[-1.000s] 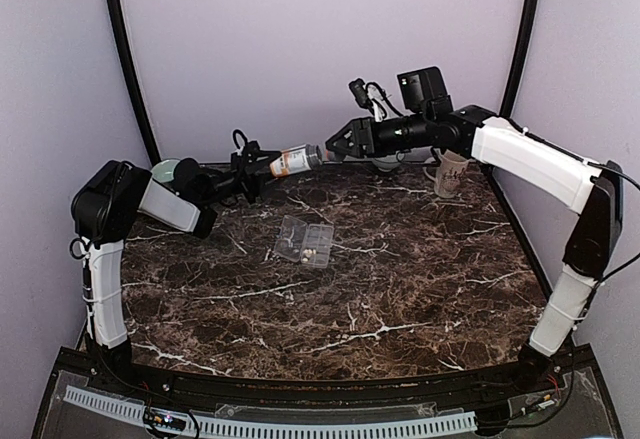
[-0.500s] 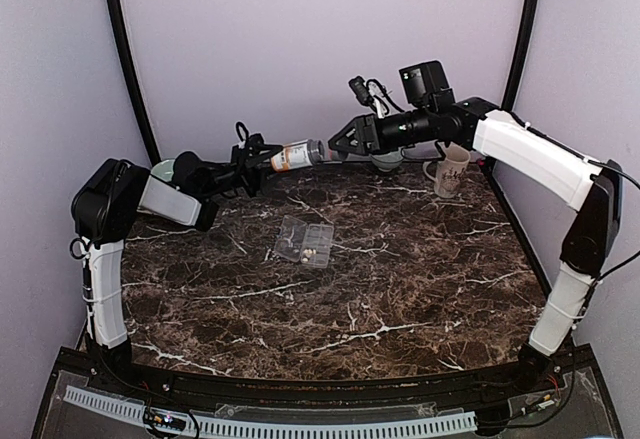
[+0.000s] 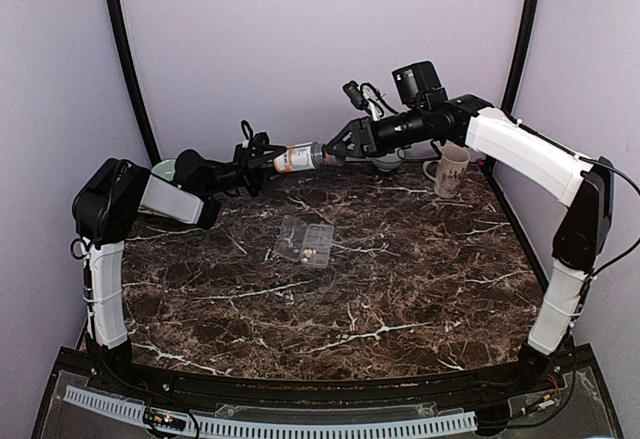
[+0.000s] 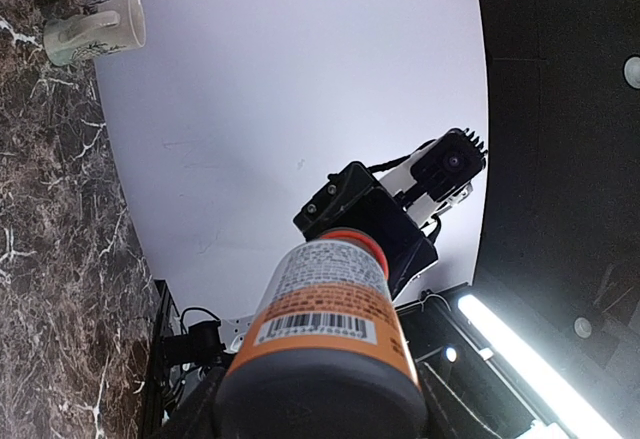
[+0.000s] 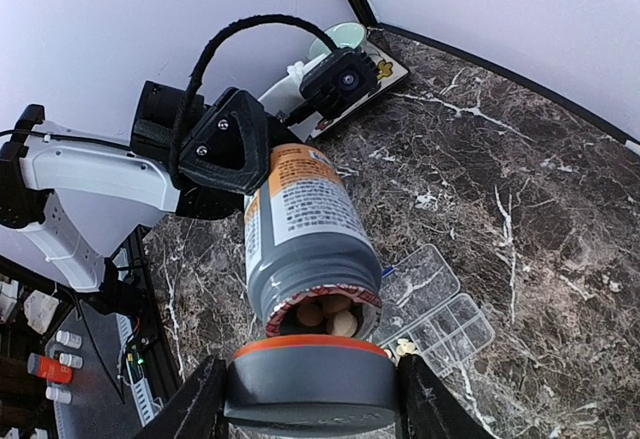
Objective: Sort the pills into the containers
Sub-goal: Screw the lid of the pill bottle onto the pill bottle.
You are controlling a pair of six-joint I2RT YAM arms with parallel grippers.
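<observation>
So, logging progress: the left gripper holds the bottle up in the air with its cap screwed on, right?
No: the cap is off the bottle, held in the right gripper, as the right wrist view shows. The left gripper does hold the bottle up.

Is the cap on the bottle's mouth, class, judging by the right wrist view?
No: the grey cap sits in the right gripper, clear of the bottle, whose open mouth shows pills inside.
</observation>
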